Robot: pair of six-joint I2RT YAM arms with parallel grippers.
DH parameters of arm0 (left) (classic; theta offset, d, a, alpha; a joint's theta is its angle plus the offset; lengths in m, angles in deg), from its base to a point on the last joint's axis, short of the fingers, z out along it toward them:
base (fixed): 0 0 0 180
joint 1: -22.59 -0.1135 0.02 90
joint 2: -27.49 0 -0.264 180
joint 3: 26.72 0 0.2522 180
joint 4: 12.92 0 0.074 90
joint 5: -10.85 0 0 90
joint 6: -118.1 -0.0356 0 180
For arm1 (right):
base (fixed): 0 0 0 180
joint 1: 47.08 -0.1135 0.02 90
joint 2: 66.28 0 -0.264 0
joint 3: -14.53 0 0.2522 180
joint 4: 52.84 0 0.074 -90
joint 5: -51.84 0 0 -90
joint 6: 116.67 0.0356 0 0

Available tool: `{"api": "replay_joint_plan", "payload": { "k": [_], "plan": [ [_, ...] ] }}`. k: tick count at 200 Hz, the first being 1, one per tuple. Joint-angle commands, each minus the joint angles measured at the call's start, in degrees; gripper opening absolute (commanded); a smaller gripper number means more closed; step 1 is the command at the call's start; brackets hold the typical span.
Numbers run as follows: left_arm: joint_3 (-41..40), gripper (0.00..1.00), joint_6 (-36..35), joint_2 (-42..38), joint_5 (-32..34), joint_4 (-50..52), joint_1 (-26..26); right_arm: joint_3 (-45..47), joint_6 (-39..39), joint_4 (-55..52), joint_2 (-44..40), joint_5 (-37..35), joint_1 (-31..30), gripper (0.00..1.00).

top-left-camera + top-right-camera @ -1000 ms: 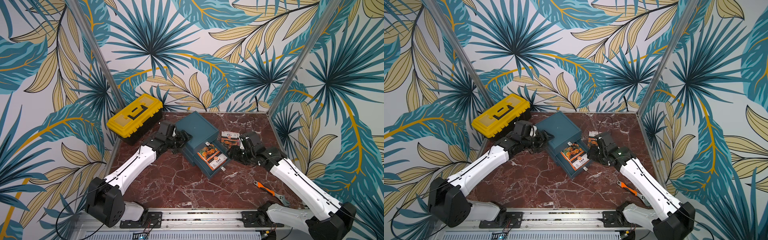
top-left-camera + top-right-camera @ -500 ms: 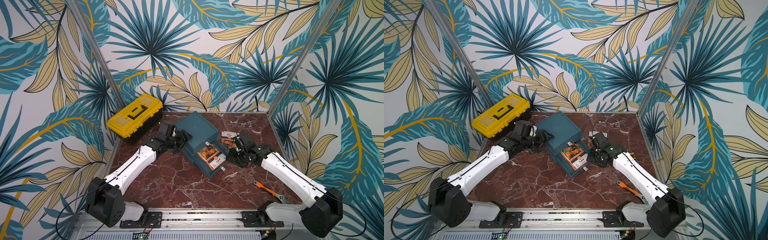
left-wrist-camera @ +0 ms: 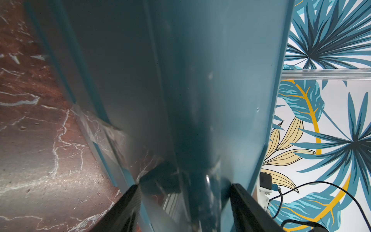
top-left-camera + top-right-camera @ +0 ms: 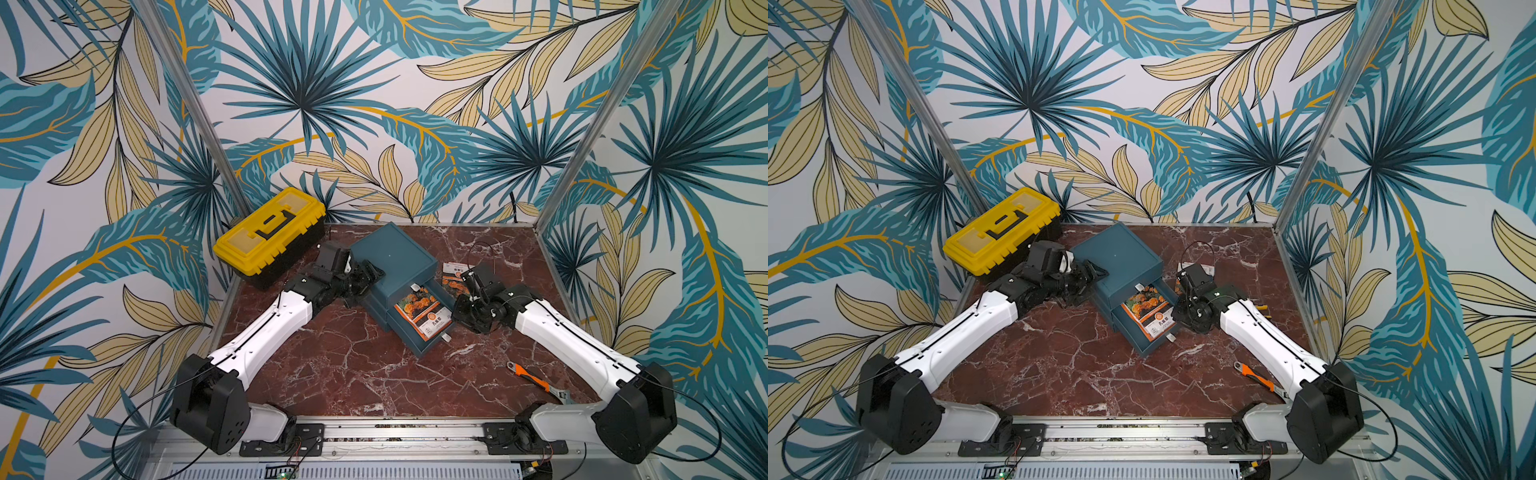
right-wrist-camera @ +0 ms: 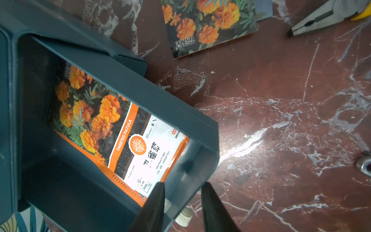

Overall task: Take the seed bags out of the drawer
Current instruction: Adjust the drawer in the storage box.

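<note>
One seed bag [image 4: 424, 311] [image 5: 112, 128] with orange flowers lies face up in the pulled-out teal drawer [image 4: 419, 349] [image 5: 140, 84]. Another seed bag [image 4: 453, 276] [image 5: 206, 26] rests on the marble to the right of the cabinet. My right gripper [image 4: 451, 322] [image 5: 182, 185] stands at the drawer's front right corner. Its fingers straddle the front wall: one inside over the bag's corner, one outside, jaws narrow but apart. My left gripper [image 4: 370, 274] [image 3: 183, 186] stands part open against the left rear edge of the teal cabinet [image 4: 390, 253] [image 3: 200, 80].
A yellow toolbox [image 4: 270, 232] sits at the back left against the wall. An orange-handled wrench [image 4: 530, 376] lies near the front right. Pliers [image 5: 321, 16] rest on the marble beyond the loose bag. Walls close in three sides.
My right arm has lowered at the drawer's front corner, and its jaws have narrowed. The left arm has stayed still.
</note>
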Motion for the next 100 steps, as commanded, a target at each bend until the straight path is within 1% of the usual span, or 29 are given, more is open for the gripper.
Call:
{"api": "replay_joint_plan", "payload": {
  "k": [1, 42, 100],
  "plan": [
    [-0.9, 0.74, 0.1, 1.0, -0.4, -2.2, -0.3, 0.2, 0.0, 0.4, 0.2, 0.5, 0.5, 0.33],
    [-1.3, 0.74, 0.4, 0.8, -0.2, -2.7, -0.3, 0.2, -1.1, 0.4, 0.4, 3.8, 1.9, 0.25],
    [-1.6, 0.74, 0.9, 0.7, 0.0, -3.2, -0.3, -0.1, -3.5, -0.2, 1.9, 8.7, 3.4, 0.18]
  ]
}}
